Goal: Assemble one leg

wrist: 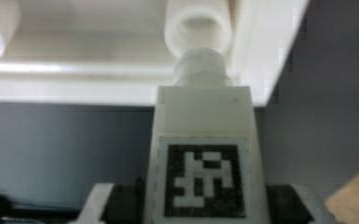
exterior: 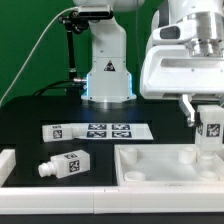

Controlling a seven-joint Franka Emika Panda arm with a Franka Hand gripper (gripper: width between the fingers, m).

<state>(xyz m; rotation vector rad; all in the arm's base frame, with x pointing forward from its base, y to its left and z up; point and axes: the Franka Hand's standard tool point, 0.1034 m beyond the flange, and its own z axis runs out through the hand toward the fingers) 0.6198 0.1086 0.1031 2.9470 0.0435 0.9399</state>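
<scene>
**Though the grasp looks firm, insertion is at risk**

While the gripper (exterior: 208,118) clamps the small white plastic tagged leg (exterior: 212,130) upright over the large white tray-like tabletop's (exterior: 160,180) corner on the exterior view's right, any offset from the round socket (wrist: 197,25) could jam its stub (wrist: 197,68)

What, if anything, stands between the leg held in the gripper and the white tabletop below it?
Nothing visible does. The gripper holds the leg upright over the tabletop, its stub aimed at a round socket with nothing between. The loose legs and the marker board lie away toward the exterior view's left.
</scene>
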